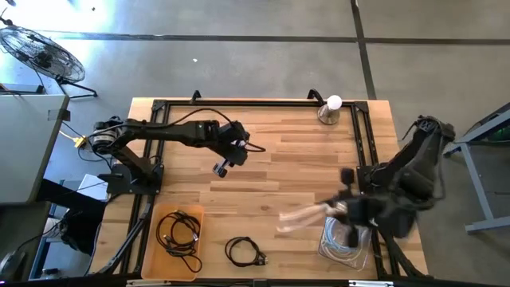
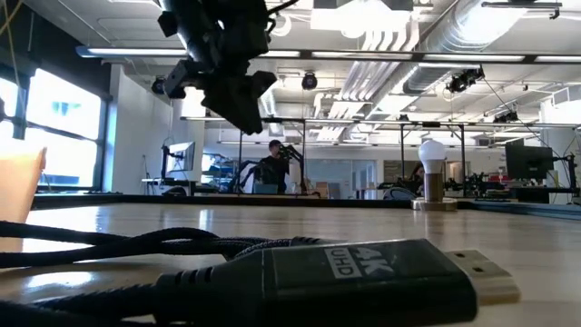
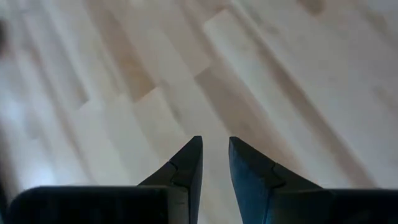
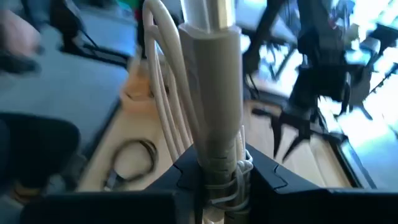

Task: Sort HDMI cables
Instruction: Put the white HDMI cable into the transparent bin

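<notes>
My right gripper (image 1: 339, 210) is above the table's near right part, shut on a cream-white HDMI cable (image 1: 301, 218) whose coil and plug (image 4: 214, 93) stick out past the fingers. More white cables lie in a clear bin (image 1: 346, 244) just beside it. Black cables lie in an orange tray (image 1: 179, 233). One black coil (image 1: 245, 252) rests flat on the table near the front edge; its "4K UHD" plug (image 2: 363, 277) fills the low view. My left gripper (image 1: 225, 162) hangs empty over the table's middle, its fingers (image 3: 214, 152) a narrow gap apart. My right gripper pinches the white cable between its two fingers (image 4: 186, 177) at the wound strands just behind the plug's base (image 4: 217, 163). The plug and the coil's loops (image 4: 163, 74) stand out beyond the fingertips. The cable is lifted clear of the table.
A light bulb on a stand (image 1: 330, 108) sits at the far right of the table. A black frame (image 1: 360, 135) runs along the table's edges. Bare wood lies between the two arms. A person (image 2: 270, 168) sits far off in the room behind.
</notes>
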`<state>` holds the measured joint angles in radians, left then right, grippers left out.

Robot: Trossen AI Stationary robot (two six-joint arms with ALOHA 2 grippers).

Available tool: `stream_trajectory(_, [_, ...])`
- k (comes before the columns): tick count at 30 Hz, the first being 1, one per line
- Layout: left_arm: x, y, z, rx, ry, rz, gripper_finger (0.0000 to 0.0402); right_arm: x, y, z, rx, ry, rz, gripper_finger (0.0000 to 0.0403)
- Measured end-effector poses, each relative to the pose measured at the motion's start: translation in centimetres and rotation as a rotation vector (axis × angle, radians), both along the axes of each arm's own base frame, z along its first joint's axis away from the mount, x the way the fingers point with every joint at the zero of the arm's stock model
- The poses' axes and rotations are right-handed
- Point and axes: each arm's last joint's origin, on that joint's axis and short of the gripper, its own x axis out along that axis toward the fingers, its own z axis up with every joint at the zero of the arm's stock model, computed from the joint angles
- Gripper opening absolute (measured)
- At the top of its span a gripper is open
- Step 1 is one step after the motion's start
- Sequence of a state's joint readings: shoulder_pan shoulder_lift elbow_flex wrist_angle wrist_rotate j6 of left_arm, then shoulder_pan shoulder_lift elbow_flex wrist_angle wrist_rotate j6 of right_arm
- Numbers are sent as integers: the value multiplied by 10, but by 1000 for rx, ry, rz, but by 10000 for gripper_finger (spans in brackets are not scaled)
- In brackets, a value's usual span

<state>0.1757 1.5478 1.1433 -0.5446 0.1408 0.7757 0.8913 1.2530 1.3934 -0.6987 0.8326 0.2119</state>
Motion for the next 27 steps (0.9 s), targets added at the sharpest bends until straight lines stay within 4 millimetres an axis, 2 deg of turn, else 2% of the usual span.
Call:
stream_trajectory(2, [-1,-1,-3,-46,0,-16,75,-12,8,11,20,-41,22,61])
stream_trajectory(5, [-2,-5,-6,-113,5,-47,75,-30,17,20,112,-12,119,61])
stream_trajectory(11, [-2,-12,-7,-171,17,-71,75,-51,25,7,322,222,183,61])
stream_trajectory(14, [-2,-16,-7,-180,19,-67,75,-54,26,-1,432,346,145,61])
stream_trajectory(19, [-2,-18,-7,-194,21,-58,75,-53,26,-9,556,445,21,61])
stream_trajectory(27, [-1,-20,-7,-212,19,-38,75,-43,32,-34,581,658,-145,61])
